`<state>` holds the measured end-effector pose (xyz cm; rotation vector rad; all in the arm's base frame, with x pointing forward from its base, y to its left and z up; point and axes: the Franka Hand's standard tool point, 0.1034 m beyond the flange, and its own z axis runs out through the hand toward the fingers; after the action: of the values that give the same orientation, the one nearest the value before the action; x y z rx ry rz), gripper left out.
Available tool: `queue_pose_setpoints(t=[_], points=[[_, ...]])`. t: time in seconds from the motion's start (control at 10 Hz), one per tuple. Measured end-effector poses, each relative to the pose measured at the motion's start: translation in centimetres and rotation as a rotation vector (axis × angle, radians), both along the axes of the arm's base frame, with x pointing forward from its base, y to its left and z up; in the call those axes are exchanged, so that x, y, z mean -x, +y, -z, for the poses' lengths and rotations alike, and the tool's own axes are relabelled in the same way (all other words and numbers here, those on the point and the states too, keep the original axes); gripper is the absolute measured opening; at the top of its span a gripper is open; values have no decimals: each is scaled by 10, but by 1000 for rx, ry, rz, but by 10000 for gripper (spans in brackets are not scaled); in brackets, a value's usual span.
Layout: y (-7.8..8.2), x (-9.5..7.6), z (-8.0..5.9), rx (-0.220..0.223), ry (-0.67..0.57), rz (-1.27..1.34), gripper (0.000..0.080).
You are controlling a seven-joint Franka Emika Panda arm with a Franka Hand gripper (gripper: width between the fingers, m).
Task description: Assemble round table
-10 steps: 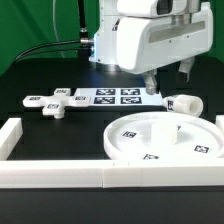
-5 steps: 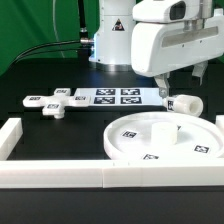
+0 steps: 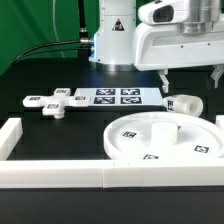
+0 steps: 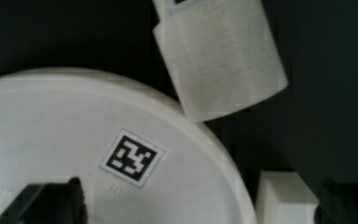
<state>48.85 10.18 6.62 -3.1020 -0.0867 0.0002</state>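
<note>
The jaws are held wide open, and nothing is held in them. The two dark fingers (image 3: pixel 163 79) are seen hanging high above the black counter (image 3: pixel 60 135), both off to one side of the thick short cylinder (image 3: pixel 183 103). The cylinder is not touched. It is laid on its side at the exterior view's right, just beside the far rim of the big round disc (image 3: pixel 130 138). In the wrist view, one corner of the cylinder is seen very near the disc's round edge. Whether the two touch cannot be told. A square tag (image 4: pixel 135 160) is seen on the disc there.

The disc is laid flat with its hub (image 3: pixel 160 125) pointing up.

The flat cross-shaped piece (image 3: pixel 55 104) is laid well apart from it, at the exterior view's left, beside the marker board (image 3: pixel 115 96).

A wide patch of bare counter is left between the cross-shaped piece and the disc. The near edge is closed off by a long white wall bar (image 3: pixel 110 178), and the left edge by another bar (image 3: pixel 12 135).
</note>
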Motion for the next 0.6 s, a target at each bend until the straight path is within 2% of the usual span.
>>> queue_pose_setpoints(t=[0.3,0.6], points=[[-2,2,2,4,21,-41,649],[-4,9,8,23,219,-112,649]])
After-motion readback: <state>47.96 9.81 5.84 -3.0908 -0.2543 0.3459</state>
